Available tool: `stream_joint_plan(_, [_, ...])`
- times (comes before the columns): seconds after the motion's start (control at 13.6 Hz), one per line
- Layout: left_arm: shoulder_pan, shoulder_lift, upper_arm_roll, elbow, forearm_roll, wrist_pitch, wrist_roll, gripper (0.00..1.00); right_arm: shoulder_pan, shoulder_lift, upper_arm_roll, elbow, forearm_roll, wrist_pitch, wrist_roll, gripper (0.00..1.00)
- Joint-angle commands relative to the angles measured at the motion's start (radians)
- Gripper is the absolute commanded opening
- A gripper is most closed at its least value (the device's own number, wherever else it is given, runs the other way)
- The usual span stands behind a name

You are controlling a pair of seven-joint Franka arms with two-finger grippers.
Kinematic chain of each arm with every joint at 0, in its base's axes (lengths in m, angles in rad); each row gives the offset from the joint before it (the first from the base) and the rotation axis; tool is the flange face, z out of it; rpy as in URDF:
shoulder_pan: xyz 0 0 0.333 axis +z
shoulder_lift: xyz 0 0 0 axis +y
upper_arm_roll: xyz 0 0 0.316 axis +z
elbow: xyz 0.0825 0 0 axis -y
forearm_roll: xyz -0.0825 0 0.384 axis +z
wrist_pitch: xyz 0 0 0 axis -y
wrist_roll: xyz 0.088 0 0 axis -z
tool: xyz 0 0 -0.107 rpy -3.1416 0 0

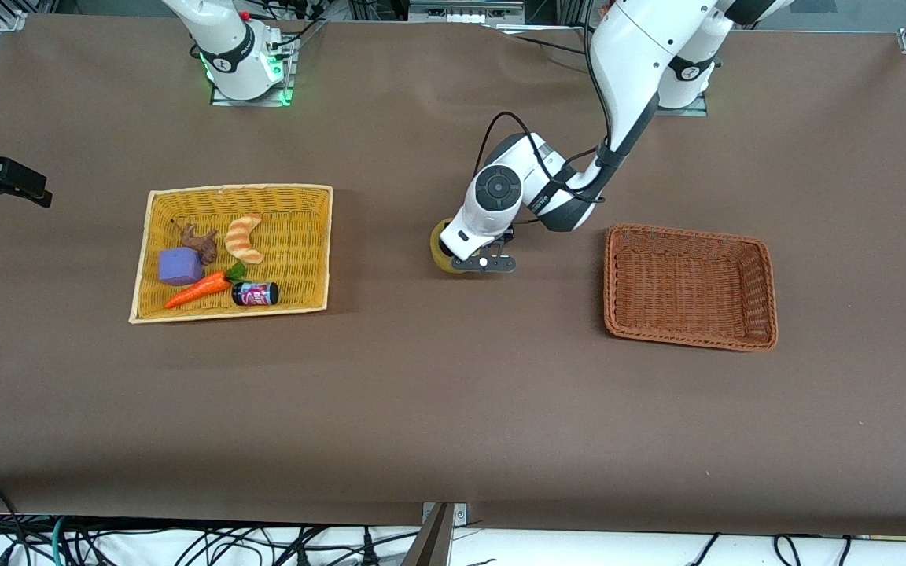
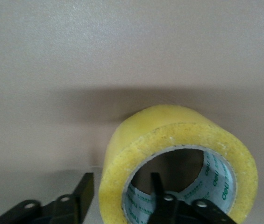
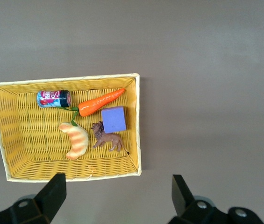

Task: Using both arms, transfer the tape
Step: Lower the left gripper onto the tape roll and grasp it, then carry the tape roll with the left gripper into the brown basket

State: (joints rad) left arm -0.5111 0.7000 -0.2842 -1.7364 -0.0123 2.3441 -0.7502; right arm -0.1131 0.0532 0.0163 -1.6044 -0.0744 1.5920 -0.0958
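The tape [image 1: 442, 246] is a yellowish roll with a grey-white core. It lies flat on the brown table between the two baskets. My left gripper [image 1: 484, 263] is down at it. In the left wrist view the tape [image 2: 169, 126] fills the lower middle, and my left gripper [image 2: 120, 179] straddles its wall. One finger [image 2: 156, 186] is inside the core and the other [image 2: 86, 186] is outside, with small gaps to the wall, so the jaws are open. My right gripper [image 3: 117, 186] is open and empty, high over the table beside the yellow basket.
A yellow wicker basket [image 1: 237, 189] toward the right arm's end, also in the right wrist view [image 3: 138, 126], holds a striped toy croissant [image 1: 244, 237], a carrot [image 1: 197, 289], a purple block [image 1: 179, 266], a toy lion and a small can. An empty brown wicker basket [image 1: 767, 295] lies toward the left arm's end.
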Motion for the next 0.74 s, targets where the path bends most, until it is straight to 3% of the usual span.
stream_joint_plan(0.0, [-0.001,-0.022,0.010,-0.003,0.025,-0.006,0.005,0.00,-0.007,-0.007,0.002,-0.005,0.018,0.006,0.008,1.00])
stream_joint_plan(0.37, [0.068,-0.128,0.010,-0.005,0.015,-0.092,0.014,0.00,-0.007,-0.007,0.002,-0.005,0.018,0.006,0.008,1.00])
stream_joint_plan(0.66, [0.210,-0.247,0.011,-0.051,0.008,-0.209,0.282,0.00,-0.007,-0.007,0.002,-0.005,0.018,0.008,0.010,1.00])
